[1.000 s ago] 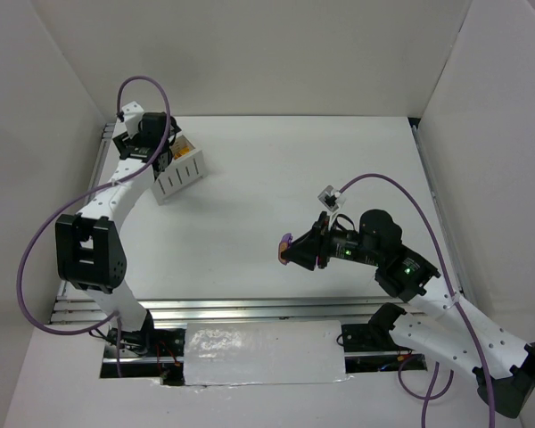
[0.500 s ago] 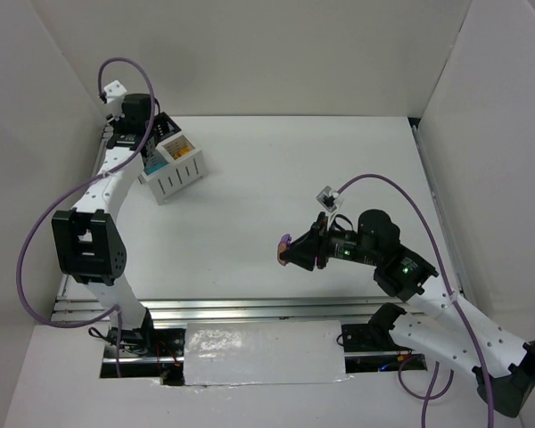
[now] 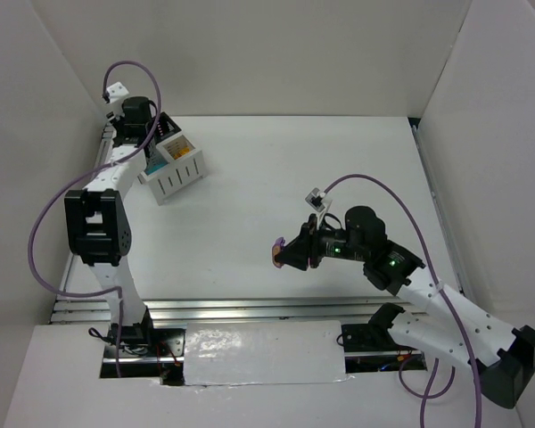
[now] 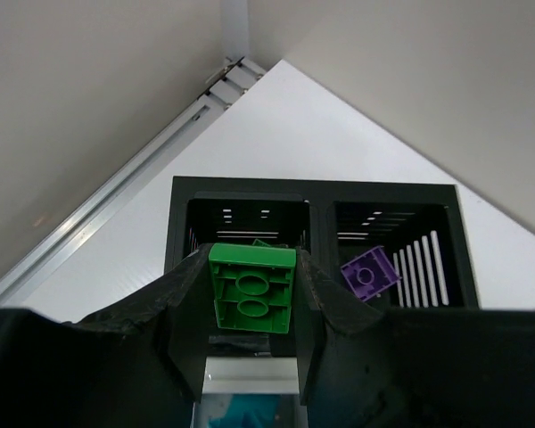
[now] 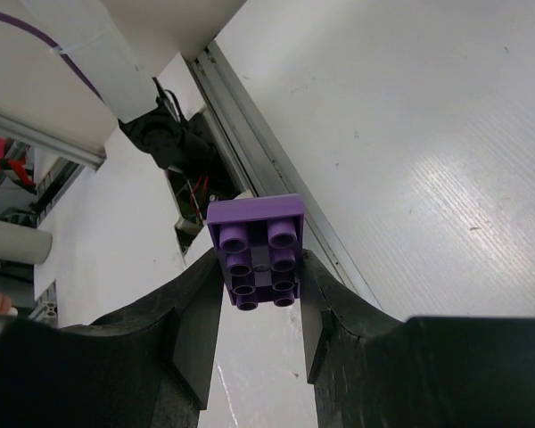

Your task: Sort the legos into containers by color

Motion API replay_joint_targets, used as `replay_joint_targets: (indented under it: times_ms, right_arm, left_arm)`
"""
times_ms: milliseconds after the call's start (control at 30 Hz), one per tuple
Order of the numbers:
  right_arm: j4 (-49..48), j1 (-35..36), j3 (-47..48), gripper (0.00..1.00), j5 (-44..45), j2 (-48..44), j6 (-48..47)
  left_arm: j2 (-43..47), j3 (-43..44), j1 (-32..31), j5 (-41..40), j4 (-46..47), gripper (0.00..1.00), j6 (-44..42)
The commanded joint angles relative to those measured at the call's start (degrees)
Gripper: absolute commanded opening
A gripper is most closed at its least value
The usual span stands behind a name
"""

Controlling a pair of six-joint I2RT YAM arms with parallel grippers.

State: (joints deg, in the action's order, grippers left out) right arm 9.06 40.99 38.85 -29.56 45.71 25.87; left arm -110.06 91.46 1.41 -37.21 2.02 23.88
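My left gripper [image 3: 152, 143] is shut on a green brick [image 4: 251, 290], studs facing away, held above the left compartment of the black container pair [image 4: 180, 234]. A purple brick [image 4: 370, 272] lies in the right black compartment. In the top view the white container pair [image 3: 180, 176] sits at the far left, with teal [image 3: 172, 152] and orange [image 3: 189, 152] showing inside. My right gripper [image 3: 281, 255] is shut on a purple brick [image 5: 259, 254], studs toward the camera, held above the table's near middle.
White walls enclose the table on three sides. A metal rail [image 3: 250, 308] runs along the near edge, and another [image 4: 134, 183] runs along the left edge beside the containers. The left arm's purple cable [image 3: 49, 223] loops out to the left.
The left wrist pulled back toward the far left corner, uncovering the white bins, still holding the green brick. The right gripper shifted slightly left with the purple brick.
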Motion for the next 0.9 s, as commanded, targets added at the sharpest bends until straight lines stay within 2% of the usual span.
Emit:
replay_joint_targets:
  times_ms: [0, 100, 200, 233, 300, 333, 400, 433, 533, 667, 767, 800, 833, 867]
  right_arm:
    - [-3.6, -0.2, 1.0, 0.00, -1.3, 0.8, -0.5]
    - [-3.8, -0.2, 1.0, 0.00, -1.4, 1.5, -0.5]
    - [-4.6, -0.2, 1.0, 0.00, -2.0, 2.6, -0.1]
    - [-4.5, -0.1, 1.1, 0.00, -2.2, 3.2, -0.2]
    - [-4.4, -0.1, 1.5, 0.00, -2.7, 3.9, -0.3]
    - [-4.6, -0.1, 1.6, 0.00, -2.9, 4.3, -0.4]
    - [-4.7, -0.1, 1.6, 0.00, -3.0, 4.6, -0.3]
    - [-4.8, -0.1, 1.7, 0.00, -3.1, 5.0, -0.4]
    - [-4.8, -0.1, 1.9, 0.00, -3.2, 5.6, -0.4]
    - [-4.9, -0.2, 2.6, 0.00, -3.3, 6.3, -0.4]
    - [-4.8, 0.0, 3.2, 0.00, -1.9, 6.6, -0.4]
    - [-4.9, -0.1, 3.4, 0.00, -0.7, 6.1, 0.1]
    - [-5.5, -0.2, 3.5, 0.00, -0.1, 5.9, 0.3]
    - [-6.0, -0.3, 3.9, 0.00, -0.2, 5.8, 0.4]
  left_arm:
    - [-3.6, 2.8, 0.8, -2.1, 4.7, 0.00, -1.1]
    - [-5.5, 3.5, 0.8, -3.0, 5.5, 0.00, -0.8]
    - [-6.8, 4.6, 1.0, -2.7, 4.9, 0.04, -0.5]
    - [-7.0, 5.0, 1.0, -3.0, 4.7, 0.12, -0.2]
    - [-7.1, 4.7, 1.0, -3.3, 5.2, 0.21, -0.1]
    - [-6.9, 4.2, 1.0, -3.5, 5.4, 0.35, 0.1]
    - [-6.1, 3.3, 1.0, -4.6, 5.5, 0.56, 0.9]
    - [-5.8, 2.9, 1.1, -4.5, 6.1, 0.74, 0.5]
    - [-4.7, 2.9, 1.1, -3.7, 5.8, 0.99, 0.6]
    - [-2.6, 5.1, 1.1, -3.7, 2.2, 1.00, 1.5]
    - [-1.1, 10.4, 1.2, -4.9, -7.7, 1.00, 5.2]
    - [-0.5, 14.8, 1.2, -3.1, -11.9, 1.00, 7.0]
    - [1.6, 16.8, 1.2, -0.8, -21.7, 0.99, 12.0]
    - [3.1, 19.0, 1.4, 3.4, -25.8, 1.00, 14.4]
